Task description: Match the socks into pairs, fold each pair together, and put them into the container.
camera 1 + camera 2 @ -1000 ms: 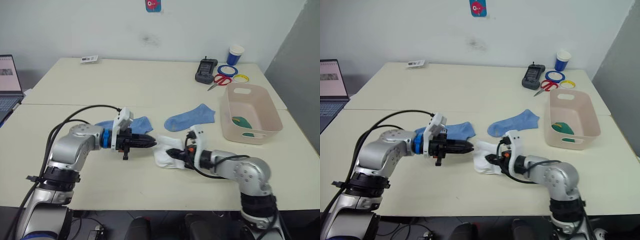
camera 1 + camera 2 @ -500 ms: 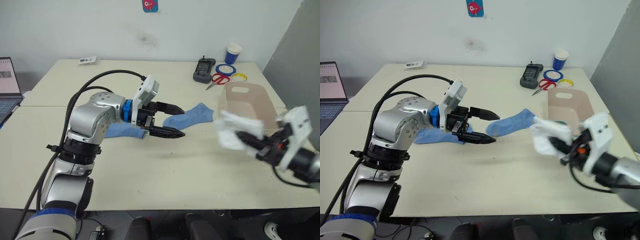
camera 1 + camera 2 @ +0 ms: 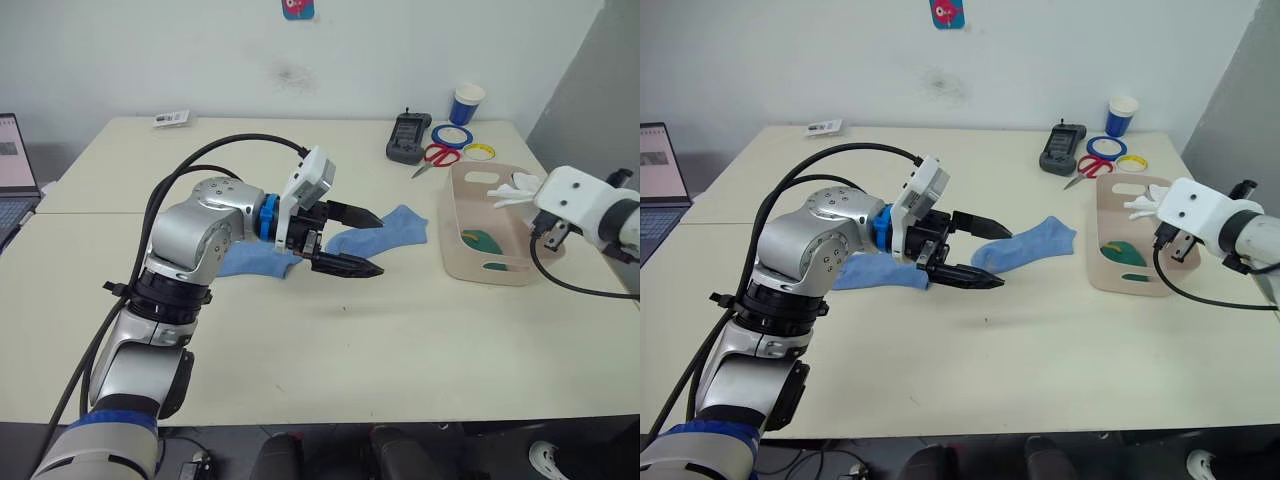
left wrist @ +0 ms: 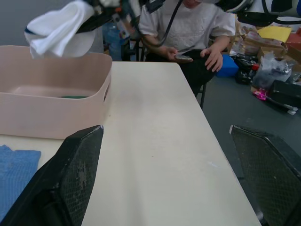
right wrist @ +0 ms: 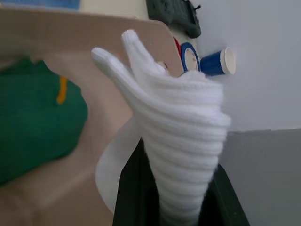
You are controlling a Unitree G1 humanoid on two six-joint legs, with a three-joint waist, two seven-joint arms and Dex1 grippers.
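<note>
I see my right gripper (image 5: 175, 202) pinching the folded white ribbed cloth socks (image 5: 176, 132), holding them just above the pale pink-beige rectangular plastic container (image 3: 520, 258), over its far end near the oval handle slot. Inside the container lie the dark green socks with a yellow mark (image 3: 484, 241). My left gripper (image 3: 362, 243) hangs above the cream desk (image 3: 400, 340), well to the left of the container, its two black fingers spread wide. One light blue ankle sock (image 3: 385, 228) lies on the desk between that gripper and the container; the other light blue sock (image 3: 255, 263) lies farther left of the container, partly under my left arm.
</note>
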